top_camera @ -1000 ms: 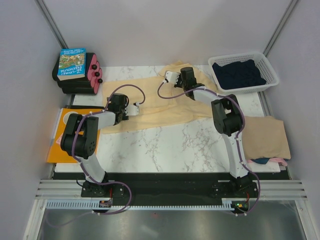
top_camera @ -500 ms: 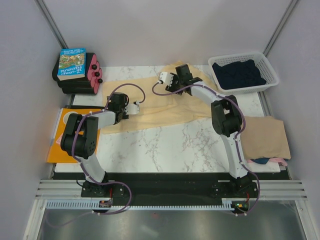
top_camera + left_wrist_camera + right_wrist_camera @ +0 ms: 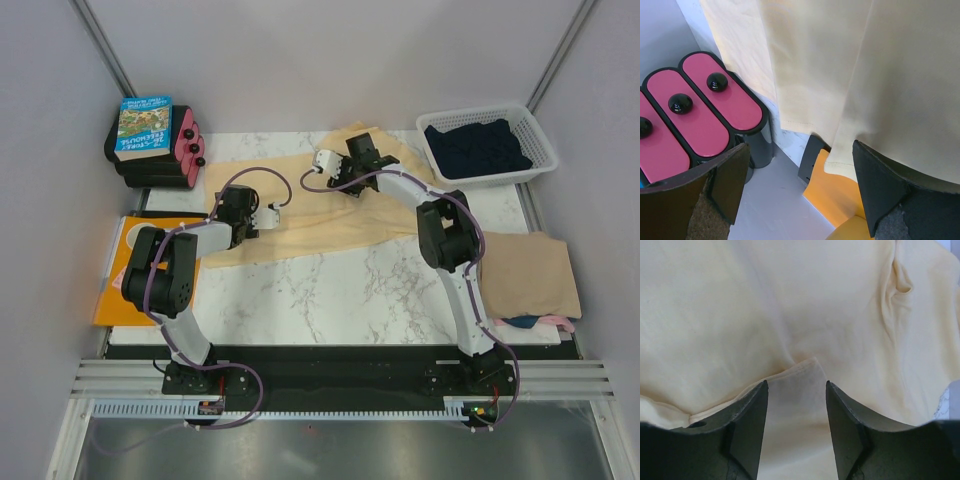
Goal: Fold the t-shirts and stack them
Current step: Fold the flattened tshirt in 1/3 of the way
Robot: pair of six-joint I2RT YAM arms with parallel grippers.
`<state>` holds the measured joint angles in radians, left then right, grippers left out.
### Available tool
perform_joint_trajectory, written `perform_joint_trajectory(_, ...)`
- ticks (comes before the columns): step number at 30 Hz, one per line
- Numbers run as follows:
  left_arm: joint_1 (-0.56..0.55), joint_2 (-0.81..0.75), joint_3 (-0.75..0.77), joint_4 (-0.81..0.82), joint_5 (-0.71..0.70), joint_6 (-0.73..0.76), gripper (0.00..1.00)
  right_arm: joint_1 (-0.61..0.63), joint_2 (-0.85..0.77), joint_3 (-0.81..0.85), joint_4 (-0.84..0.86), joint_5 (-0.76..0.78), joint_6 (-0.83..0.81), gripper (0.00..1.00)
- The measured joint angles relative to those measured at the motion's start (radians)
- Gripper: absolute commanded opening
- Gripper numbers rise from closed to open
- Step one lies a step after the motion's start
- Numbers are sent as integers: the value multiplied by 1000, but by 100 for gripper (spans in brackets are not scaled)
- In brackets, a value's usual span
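Marble table (image 3: 330, 290) beneath pale yellow t-shirt (image 3: 310, 218); left fingers (image 3: 726, 181), right fingers (image 3: 747, 426) apart, empty (hem fold (image 3: 792, 375) wrist-view only).

The t-shirt (image 3: 310, 215) is pale yellow, the table (image 3: 340, 290) white with grey veins, the basket (image 3: 495, 176) white, the sheet (image 3: 112, 300) orange.

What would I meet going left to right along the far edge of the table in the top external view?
illustrated book on black pink-lidded containers → pale yellow t-shirt → white basket holding a dark navy t-shirt
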<state>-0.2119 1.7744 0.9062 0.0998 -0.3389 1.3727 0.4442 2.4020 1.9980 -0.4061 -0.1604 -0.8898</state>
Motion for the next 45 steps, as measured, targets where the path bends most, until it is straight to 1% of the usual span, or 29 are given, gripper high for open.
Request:
perform_joint_trajectory(3,0,0,0,0,0,0,90,0,15,0,-5,0,1,44)
perform_joint_trajectory(4,0,0,0,0,0,0,90,0,19,0,-5,0,1,32)
perform_joint_trajectory(6,0,0,0,0,0,0,90,0,20,0,-6,1,2,19)
perform_joint_trajectory(7,0,0,0,0,0,0,90,0,21,0,-5,1,0,11)
perform_joint_trajectory(10,0,0,0,0,0,0,90,1,22,0,-8,5,3,0)
perform_joint_trajectory(21,-1,0,0,0,0,-1,90,11,22,-14,13,29,-23,0)
perform_joint_trajectory(35,-11,19,4,0,0,-16,90,35,13,-72,142,75,-49,0)
perform_joint_trajectory(45,-14,36,13,0,-2,-18,90,37,-28,-102,193,84,-56,0)
